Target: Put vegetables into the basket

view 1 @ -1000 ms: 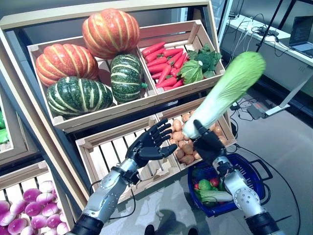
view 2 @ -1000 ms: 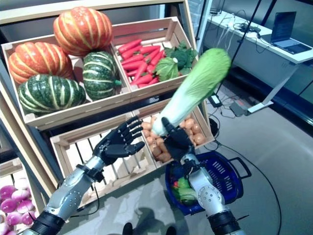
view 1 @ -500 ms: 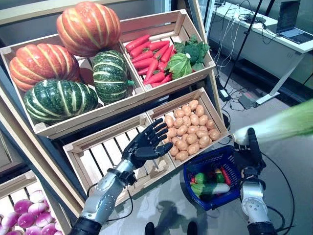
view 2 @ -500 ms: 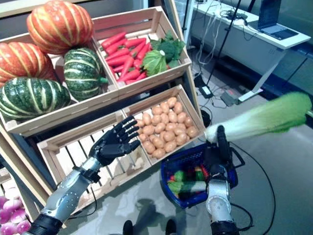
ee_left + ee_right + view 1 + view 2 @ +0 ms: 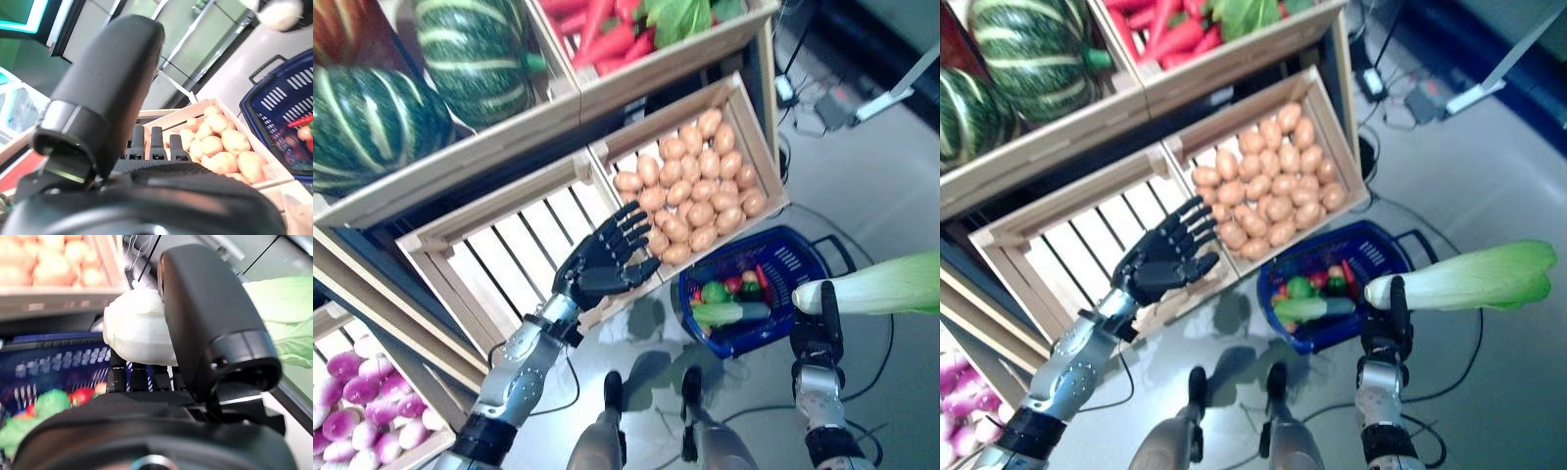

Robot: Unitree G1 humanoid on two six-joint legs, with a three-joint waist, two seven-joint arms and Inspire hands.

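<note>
My right hand (image 5: 816, 328) is shut on the white stem end of a long napa cabbage (image 5: 881, 286). The cabbage lies level, with its green leaves pointing right, just to the right of the blue basket (image 5: 795, 257) on the floor. In the right wrist view the thumb (image 5: 210, 318) presses over the cabbage's pale base (image 5: 139, 330). The basket holds several small vegetables, among them a green pepper and a pale leek-like piece. My left hand (image 5: 602, 264) hovers open over the edge of the empty slatted crate (image 5: 489, 264), holding nothing.
A crate of potatoes (image 5: 690, 191) stands just behind the basket. Above are crates with striped pumpkins (image 5: 372, 117) and red carrots (image 5: 607, 29). Purple turnips (image 5: 362, 411) lie at the lower left. Cables and a desk leg lie on the floor to the far right.
The camera has tilted down. My right hand swung the cabbage from upright over the potato crate to level and lower, right of the basket. The left hand has kept its pose.
</note>
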